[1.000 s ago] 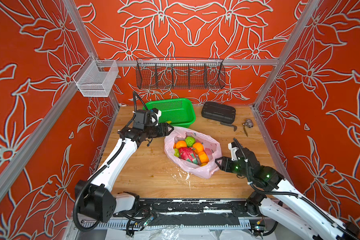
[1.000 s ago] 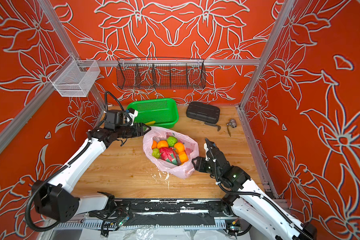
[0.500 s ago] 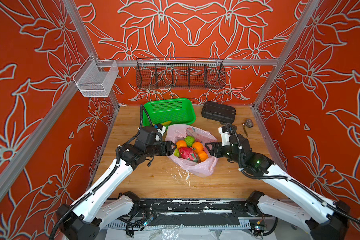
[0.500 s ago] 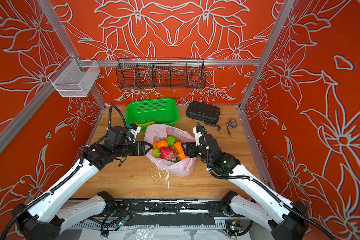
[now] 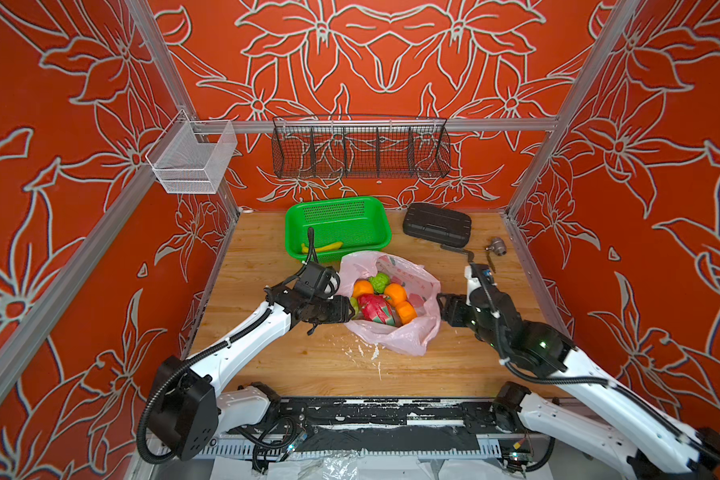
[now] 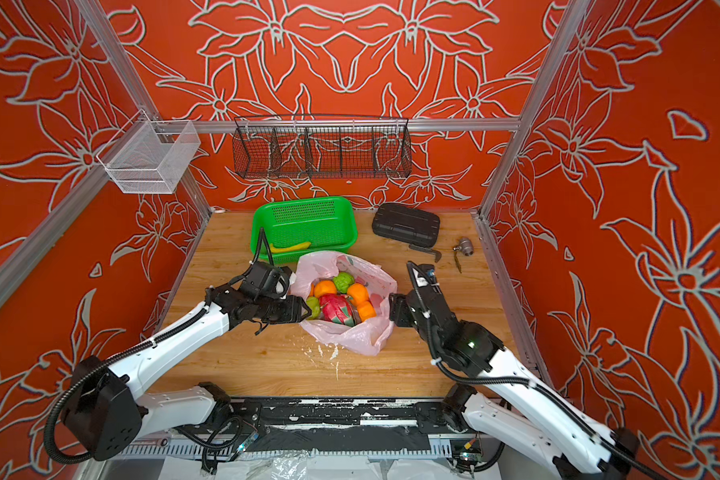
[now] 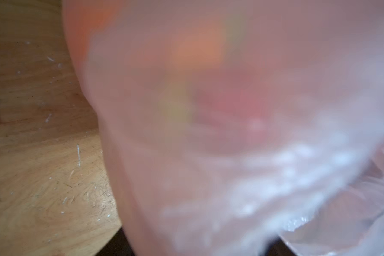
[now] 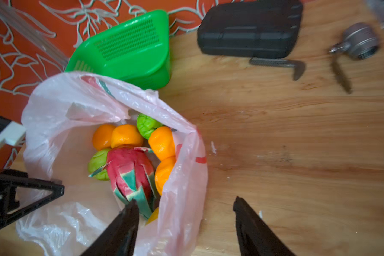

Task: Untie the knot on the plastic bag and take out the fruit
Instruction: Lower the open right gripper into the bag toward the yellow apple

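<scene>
The left arm [image 5: 242,345] reaches from the near left toward the middle, with the left gripper [image 5: 347,311] pointing right; its jaws cannot be made out. The right arm [image 5: 591,382] comes in from the near right, with the right gripper [image 8: 186,221] pointing left and its fingers [image 8: 126,223] spread wide.

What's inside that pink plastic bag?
Several orange fruits, two green ones, a dragon fruit and a yellow piece. Anything lying beneath them is covered.
</scene>
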